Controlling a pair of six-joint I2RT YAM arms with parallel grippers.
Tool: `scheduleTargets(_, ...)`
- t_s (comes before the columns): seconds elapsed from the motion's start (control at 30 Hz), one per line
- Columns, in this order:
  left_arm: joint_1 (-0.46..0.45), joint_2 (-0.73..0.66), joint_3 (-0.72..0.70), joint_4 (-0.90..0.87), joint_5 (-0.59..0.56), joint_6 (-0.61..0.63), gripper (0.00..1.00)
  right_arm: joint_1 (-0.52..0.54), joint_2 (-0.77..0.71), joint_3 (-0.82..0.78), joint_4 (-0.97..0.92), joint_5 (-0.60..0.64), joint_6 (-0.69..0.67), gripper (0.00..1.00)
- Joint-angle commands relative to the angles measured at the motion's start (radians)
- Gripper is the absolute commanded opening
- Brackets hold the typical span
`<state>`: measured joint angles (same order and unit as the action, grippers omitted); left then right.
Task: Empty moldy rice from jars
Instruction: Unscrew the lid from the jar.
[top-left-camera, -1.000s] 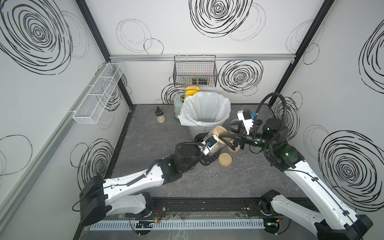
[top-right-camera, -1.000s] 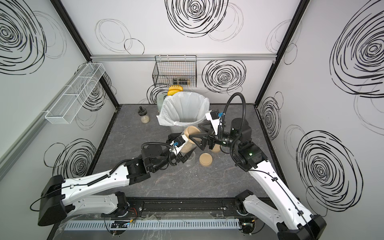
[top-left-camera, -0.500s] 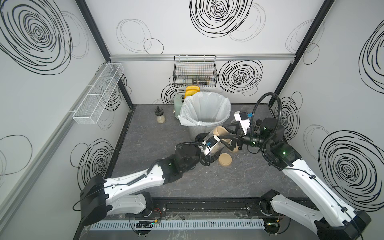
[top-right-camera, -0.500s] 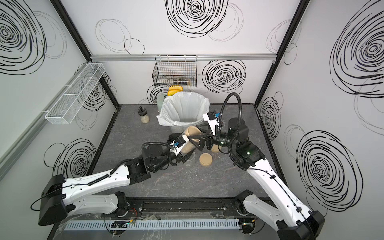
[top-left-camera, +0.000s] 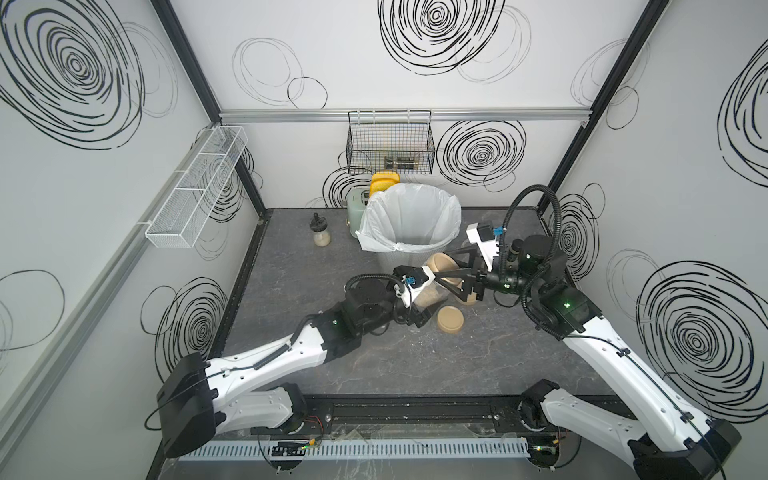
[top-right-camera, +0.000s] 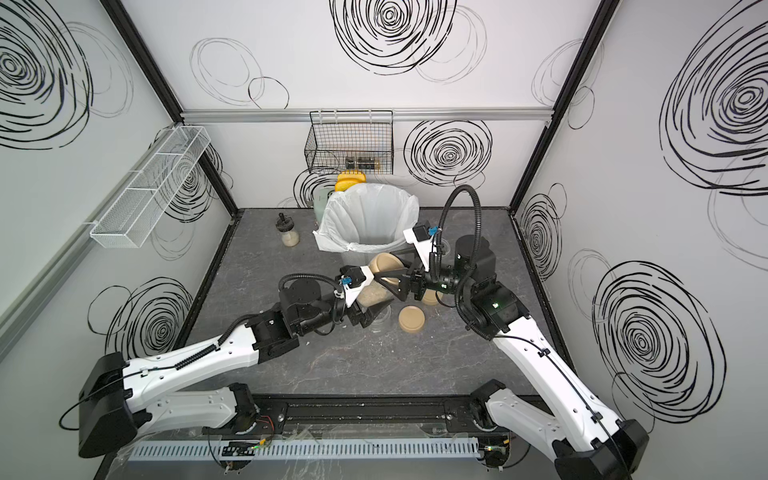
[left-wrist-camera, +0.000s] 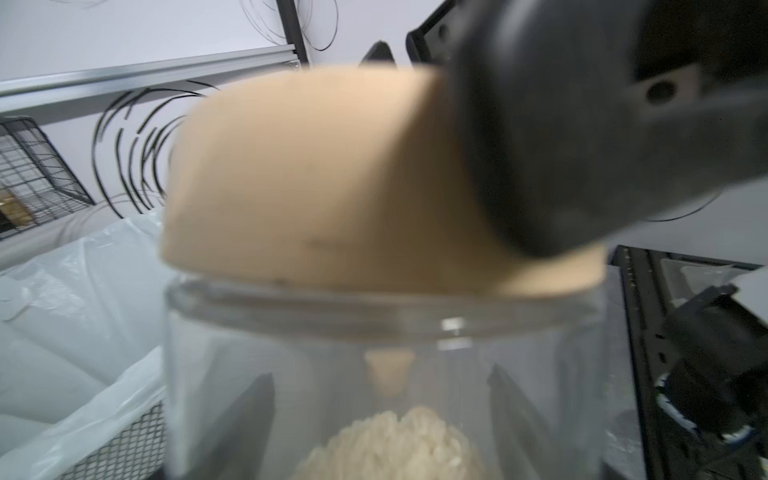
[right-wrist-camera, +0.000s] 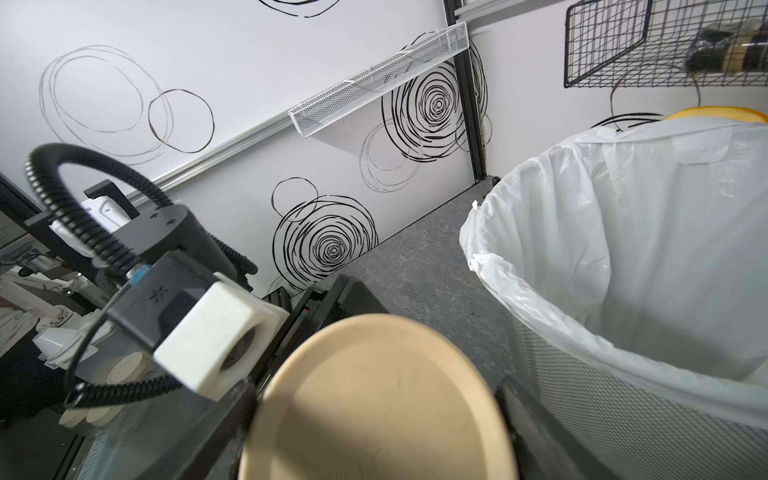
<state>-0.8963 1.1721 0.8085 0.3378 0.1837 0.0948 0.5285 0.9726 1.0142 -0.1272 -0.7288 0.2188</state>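
left gripper (left-wrist-camera: 382, 415) clamped on jar (left-wrist-camera: 374, 332), rice (left-wrist-camera: 395, 449) inside | right gripper (right-wrist-camera: 378, 399) straddles lid (right-wrist-camera: 374, 407), grip unclear | loose lid (top-left-camera: 450, 319) mid-frame | pour pending

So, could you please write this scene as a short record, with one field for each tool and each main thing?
left tool: shut on the jar, holding it tilted beside the bin
right tool: jaws on either side of the lid; I cannot tell if they grip it
lid: on the jar's mouth
rice: low heap inside the jar
loose lid: flat on the table, near the jar
bottle: upright near the back wall, apart from the bin
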Motion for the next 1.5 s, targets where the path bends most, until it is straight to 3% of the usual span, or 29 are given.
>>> scheduleTargets(0.0, 0.068, -0.03, 0.068, 0.158, 0.419, -0.18, 0.58, 0.006, -0.012, 0.004, -0.006, -0.091, -0.066, 0.7)
scheduleTargets(0.1, 0.1, -0.003, 0.089, 0.203, 0.629, -0.279, 0.58, 0.005, -0.013, 0.017, -0.03, -0.126, -0.115, 0.69)
scheduleTargets(0.2, 0.107, 0.018, 0.107, 0.222, 0.75, -0.334, 0.58, 0.006, -0.016, 0.027, -0.05, -0.182, -0.174, 0.69)
scheduleTargets(0.4, 0.113, 0.02, 0.076, 0.364, 0.838, -0.446, 0.58, 0.006, -0.006, 0.04, -0.076, -0.313, -0.263, 0.7)
scheduleTargets(0.67, 0.112, 0.049, 0.063, 0.577, 0.943, -0.631, 0.59, 0.006, 0.014, 0.046, -0.027, -0.389, -0.269, 0.7)
scheduleTargets(0.93, 0.112, 0.085, 0.028, 0.811, 0.96, -0.798, 0.59, 0.005, 0.019, 0.061, -0.033, -0.421, -0.3, 0.7)
scheduleTargets(1.47, 0.11, 0.064, 0.031, 0.779, 0.958, -0.773, 0.6, -0.003, 0.033, 0.082, 0.004, -0.469, -0.323, 0.71)
